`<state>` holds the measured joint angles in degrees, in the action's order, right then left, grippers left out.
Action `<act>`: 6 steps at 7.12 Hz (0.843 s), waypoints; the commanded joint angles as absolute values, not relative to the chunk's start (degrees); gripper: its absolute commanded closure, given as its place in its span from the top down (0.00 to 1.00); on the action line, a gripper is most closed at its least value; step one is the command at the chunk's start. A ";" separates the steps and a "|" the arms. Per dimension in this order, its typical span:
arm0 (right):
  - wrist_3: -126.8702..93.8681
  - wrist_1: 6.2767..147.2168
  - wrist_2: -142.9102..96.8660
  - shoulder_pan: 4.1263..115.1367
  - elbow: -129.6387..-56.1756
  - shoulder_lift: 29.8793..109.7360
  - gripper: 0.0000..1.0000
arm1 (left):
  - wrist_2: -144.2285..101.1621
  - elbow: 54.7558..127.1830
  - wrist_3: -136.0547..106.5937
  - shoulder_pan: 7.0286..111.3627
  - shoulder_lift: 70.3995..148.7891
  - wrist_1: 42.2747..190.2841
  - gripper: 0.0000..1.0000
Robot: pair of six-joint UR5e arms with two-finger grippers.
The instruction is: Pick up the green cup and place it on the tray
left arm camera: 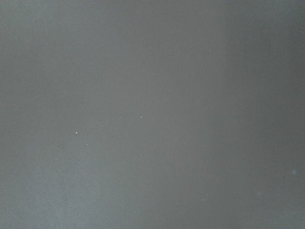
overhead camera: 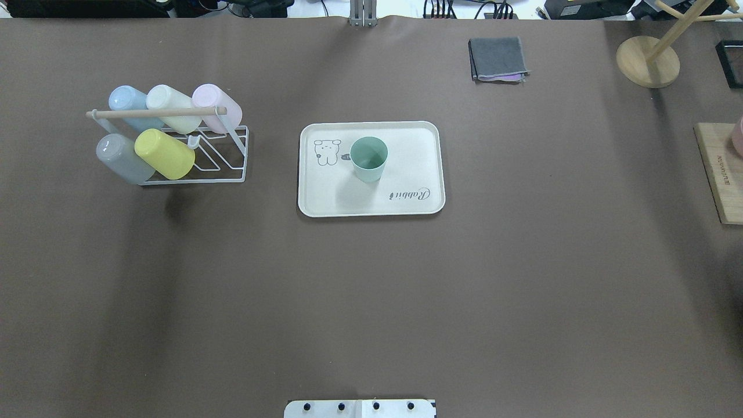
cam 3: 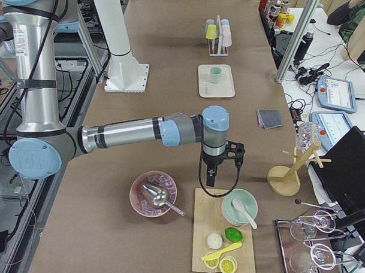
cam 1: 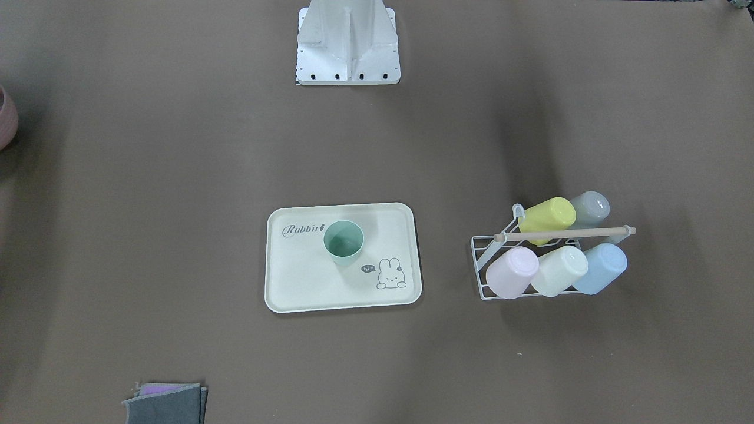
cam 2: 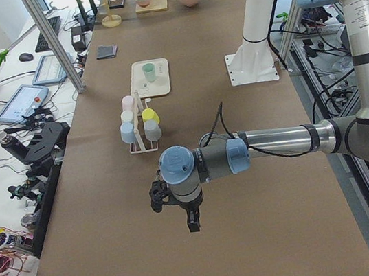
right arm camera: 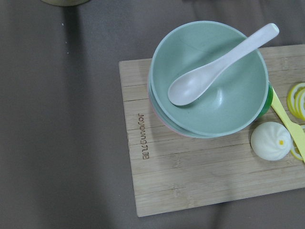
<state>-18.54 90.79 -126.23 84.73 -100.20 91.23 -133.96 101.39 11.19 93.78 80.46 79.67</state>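
Note:
The green cup stands upright on the cream tray, near its "Rabbit" script, mid-table; both also show in the overhead view, the cup on the tray. No gripper touches them. My left gripper hangs over bare table far from the tray, seen only in the exterior left view; I cannot tell whether it is open or shut. My right gripper hangs above a wooden board at the other end, seen only in the exterior right view; I cannot tell its state either.
A white wire rack with several pastel cups lies to the tray's left in the overhead view. A folded grey cloth, a wooden stand and a cutting board with a green bowl and spoon lie to the right. A pink bowl sits beside the board.

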 commanded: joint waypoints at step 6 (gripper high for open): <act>-18.28 90.88 -127.09 84.73 -100.63 91.32 1.00 | -133.95 101.25 11.25 93.87 80.95 79.63 0.99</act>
